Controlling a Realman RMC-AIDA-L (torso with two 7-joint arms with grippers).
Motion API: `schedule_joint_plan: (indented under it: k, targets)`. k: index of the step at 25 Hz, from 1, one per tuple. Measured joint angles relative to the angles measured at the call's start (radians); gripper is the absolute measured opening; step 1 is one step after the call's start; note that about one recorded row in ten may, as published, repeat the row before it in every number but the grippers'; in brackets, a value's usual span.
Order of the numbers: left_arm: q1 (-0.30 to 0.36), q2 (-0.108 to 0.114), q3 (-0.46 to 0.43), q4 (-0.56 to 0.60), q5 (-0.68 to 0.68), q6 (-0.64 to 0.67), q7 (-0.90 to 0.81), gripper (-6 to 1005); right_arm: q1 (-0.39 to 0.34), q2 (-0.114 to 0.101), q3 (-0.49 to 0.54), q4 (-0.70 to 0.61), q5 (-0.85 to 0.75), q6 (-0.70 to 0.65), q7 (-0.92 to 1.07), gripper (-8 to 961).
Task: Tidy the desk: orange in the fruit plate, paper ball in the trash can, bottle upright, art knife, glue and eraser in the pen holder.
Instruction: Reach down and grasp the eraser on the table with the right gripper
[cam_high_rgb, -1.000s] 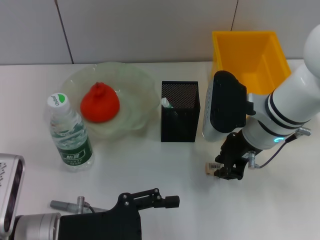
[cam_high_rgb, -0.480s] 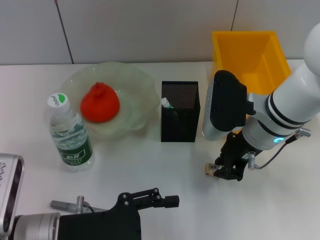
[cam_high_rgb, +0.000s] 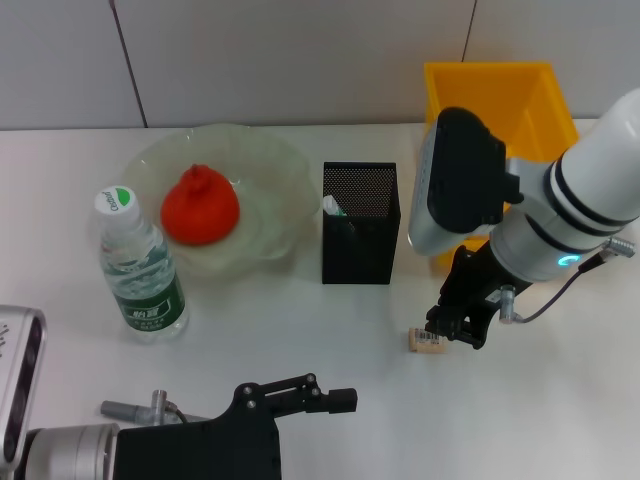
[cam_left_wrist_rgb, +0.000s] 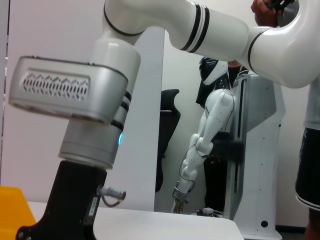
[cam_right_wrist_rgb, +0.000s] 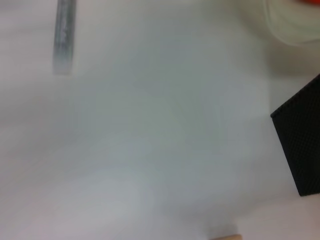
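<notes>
Since a moment ago, the right gripper (cam_high_rgb: 455, 328) has risen and drawn back slightly from the eraser (cam_high_rgb: 426, 340), which lies on the white desk (cam_high_rgb: 330, 320) just beside the fingertips; whether it is gripped cannot be told. Behind stands the black pen holder (cam_high_rgb: 360, 236). Parked low, the left gripper (cam_high_rgb: 330, 400) shows narrow fingers.

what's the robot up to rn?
It's tidying a desk. The right end effector is down at the table beside the eraser, which lies flat in front of the black pen holder. The orange already sits in the fruit plate, the bottle stands upright, and the yellow trash can is behind the right arm. The left end effector is parked low near the table's front edge.
</notes>
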Motion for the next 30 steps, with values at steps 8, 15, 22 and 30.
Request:
schedule_joint_plan:
  k: [8, 15, 22, 30]
  targets:
    - [0.0, 0.0, 0.0, 0.0, 0.0, 0.0, 0.0, 774, -0.002, 0.002, 0.002, -0.036, 0.017, 0.014, 0.004, 97]
    - [-0.001, 0.0, -0.001, 0.0, 0.0, 0.001, 0.0, 774, -0.003, 0.001, 0.0, -0.048, 0.022, 0.055, 0.0, 228]
    - [0.0, 0.0, 0.0, 0.0, 0.0, 0.001, 0.0, 773, -0.002, 0.001, -0.018, -0.07, 0.016, 0.08, 0.0, 524]
    - [0.0, 0.001, 0.001, -0.001, 0.0, 0.001, 0.0, 773, 0.008, 0.001, -0.05, -0.103, 0.015, 0.105, 0.004, 512]
